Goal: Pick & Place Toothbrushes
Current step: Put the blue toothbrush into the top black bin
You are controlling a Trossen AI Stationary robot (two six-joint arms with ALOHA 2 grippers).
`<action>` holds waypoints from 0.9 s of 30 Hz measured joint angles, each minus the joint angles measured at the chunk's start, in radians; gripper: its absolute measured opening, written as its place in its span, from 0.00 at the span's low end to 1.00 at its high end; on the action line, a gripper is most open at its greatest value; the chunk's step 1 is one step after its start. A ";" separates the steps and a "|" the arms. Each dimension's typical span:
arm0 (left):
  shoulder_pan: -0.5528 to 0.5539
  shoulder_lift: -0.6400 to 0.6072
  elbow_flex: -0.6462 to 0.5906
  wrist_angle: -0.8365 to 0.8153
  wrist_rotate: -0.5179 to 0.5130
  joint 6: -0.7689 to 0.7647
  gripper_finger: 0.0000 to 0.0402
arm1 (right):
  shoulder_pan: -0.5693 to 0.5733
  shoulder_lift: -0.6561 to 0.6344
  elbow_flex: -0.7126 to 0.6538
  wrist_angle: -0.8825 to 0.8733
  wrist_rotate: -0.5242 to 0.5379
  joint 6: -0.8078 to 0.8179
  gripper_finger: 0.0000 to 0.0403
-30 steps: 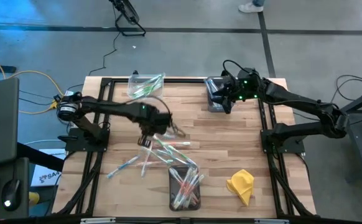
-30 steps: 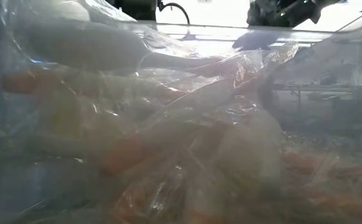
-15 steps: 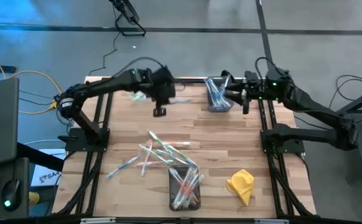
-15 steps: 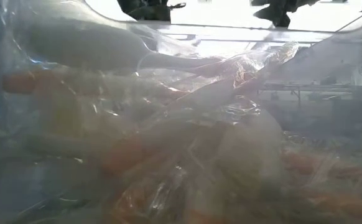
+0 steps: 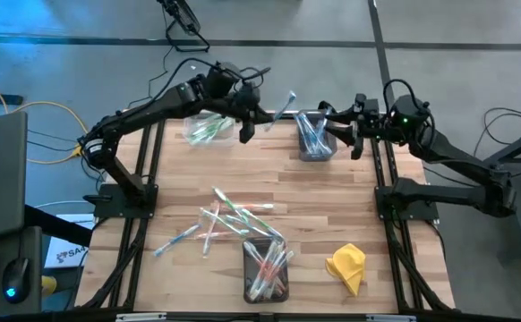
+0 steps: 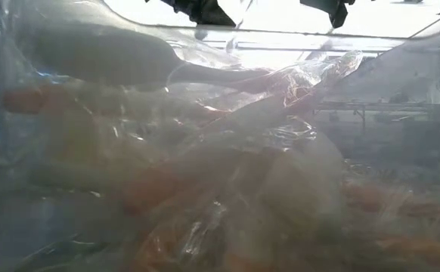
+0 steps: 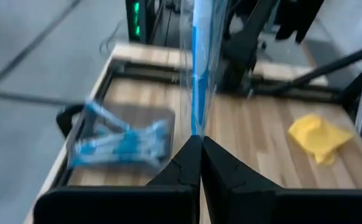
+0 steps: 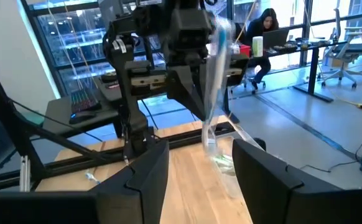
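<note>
1. Toothbrushes, thin white plastic sticks with green, blue or pink-red accents, each in a clear wrapper, lie in several places: a loose scatter [image 5: 229, 219] at the table's middle, some in a clear rectangular plastic bin [image 5: 266, 268] at the near edge, some in a second clear bin [image 5: 312, 136] far right of centre, and a bunch in a third clear bin [image 5: 209, 128] at far left.
2. One wrapped toothbrush [image 5: 284, 105] with a blue stripe is clamped in the left gripper [image 5: 247, 121], jaws together on its lower end, held upright above the far edge, between the two far bins.
3. The right gripper [image 5: 345, 139] hovers just beside the far-right bin, fingers apart, nothing between them.
4. Handling, as a judgement: each stick looks very light and fairly stiff, but the glossy wrapper is probably slippery and can crinkle or slide in the pinch.
5. Best hold is likely across the middle of the handle; the present end grip leaves it free to swing.
6. A crumpled yellow cloth [image 5: 347, 266] sits near right, well apart from all of this.
</note>
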 joint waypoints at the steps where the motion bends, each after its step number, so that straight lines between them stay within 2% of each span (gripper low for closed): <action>1: -0.002 0.000 0.000 0.026 0.007 -0.006 0.00 | 0.000 0.007 0.000 0.010 0.000 0.000 0.43; 7: -0.015 0.008 0.000 0.098 0.026 -0.031 0.00 | 0.005 0.069 0.000 0.078 -0.007 0.031 0.43; 17: -0.054 0.014 0.000 0.124 0.046 -0.060 0.00 | 0.093 0.202 0.000 0.297 0.024 0.023 0.43; 22: -0.080 0.014 0.000 0.131 0.042 -0.060 0.00 | 0.117 0.256 0.000 0.329 0.085 0.022 0.43; 27: -0.088 0.014 0.000 0.134 0.043 -0.065 0.00 | 0.136 0.291 0.000 0.349 0.050 0.023 0.43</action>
